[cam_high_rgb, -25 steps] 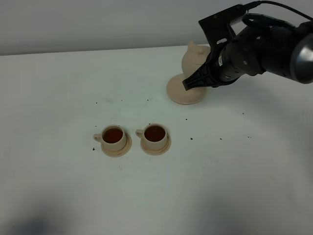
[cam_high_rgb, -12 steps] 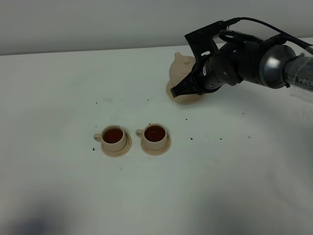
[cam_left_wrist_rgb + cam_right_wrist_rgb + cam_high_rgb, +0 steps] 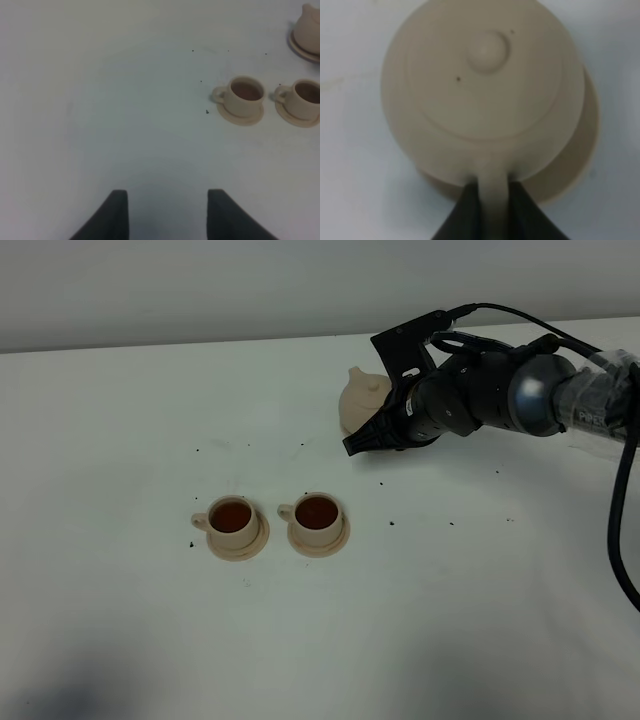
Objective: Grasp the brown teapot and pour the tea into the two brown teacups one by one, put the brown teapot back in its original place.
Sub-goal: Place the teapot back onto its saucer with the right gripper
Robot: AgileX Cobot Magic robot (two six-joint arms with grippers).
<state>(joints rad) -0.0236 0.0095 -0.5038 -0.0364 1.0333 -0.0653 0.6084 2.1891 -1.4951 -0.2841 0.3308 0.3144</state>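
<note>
Toward the back of the white tabletop (image 3: pixel 120 640), the squat pale tan ceramic teapot (image 3: pixel 482 90) sits over its round tan saucer (image 3: pixel 580 155), handle pinched by the right gripper (image 3: pixel 494 210), which should settle it flat and centred before letting go, both filled tan teacups (image 3: pixel 231 517) untouched nearer the middle and the left gripper (image 3: pixel 167 215) idle with jaws apart.

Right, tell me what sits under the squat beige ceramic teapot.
A flat round beige saucer lies under the squat beige ceramic teapot; its rim shows past the pot on one side. The pot covers the rest, so whether it rests fully on it cannot be seen.
</note>
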